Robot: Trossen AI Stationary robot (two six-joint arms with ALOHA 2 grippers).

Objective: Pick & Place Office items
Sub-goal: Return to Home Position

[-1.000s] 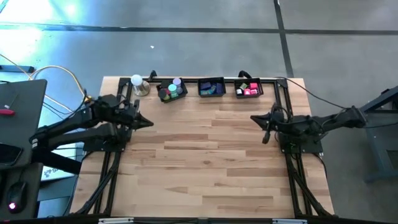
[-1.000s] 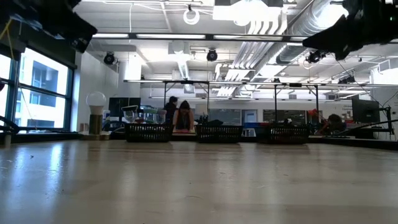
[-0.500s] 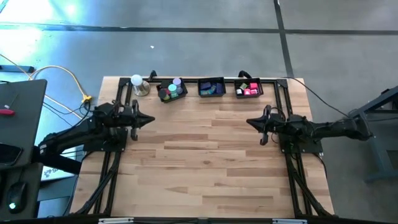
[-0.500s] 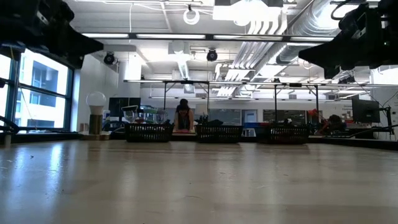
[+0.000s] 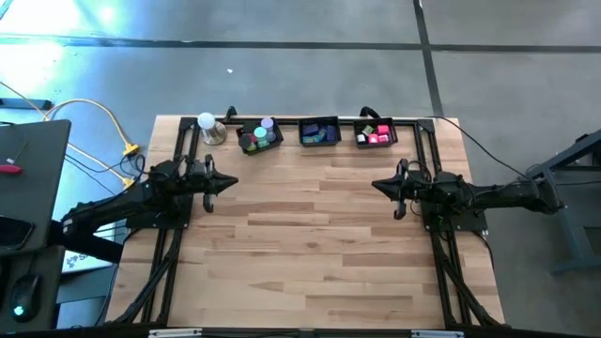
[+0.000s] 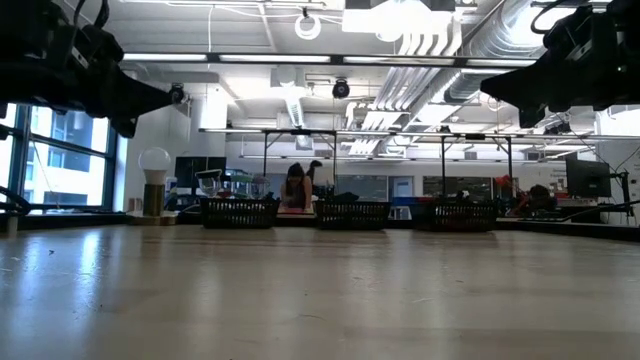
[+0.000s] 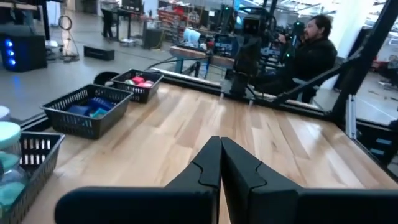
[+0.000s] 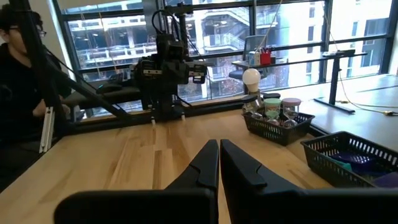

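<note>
The office items lie in three black trays along the table's far edge. The left tray (image 5: 260, 137) holds lilac and teal cylinders (image 8: 273, 107), the middle tray (image 5: 319, 131) blue and purple blocks (image 7: 87, 110), the right tray (image 5: 376, 134) pink and red blocks (image 7: 138, 81). My left gripper (image 5: 233, 181) hangs shut over the table's left side, pointing level toward the right. My right gripper (image 5: 376, 185) hangs shut over the right side, pointing level toward the left. Both are above the wood, nothing between their fingers (image 7: 220, 142) (image 8: 219, 144).
A white ball on a metal base (image 5: 208, 126) stands at the far left corner beside the trays. A black frame rail (image 5: 329, 119) runs along the far edge behind them. Bare wood (image 5: 310, 244) fills the middle and near part. People sit beyond both table sides (image 7: 311, 50) (image 8: 18, 68).
My left gripper has sunk steadily and tipped to level, staying shut over the table's left side. My right gripper sank a little and swung to point straight toward the left edge, then kept still. The trays and items have not moved.
</note>
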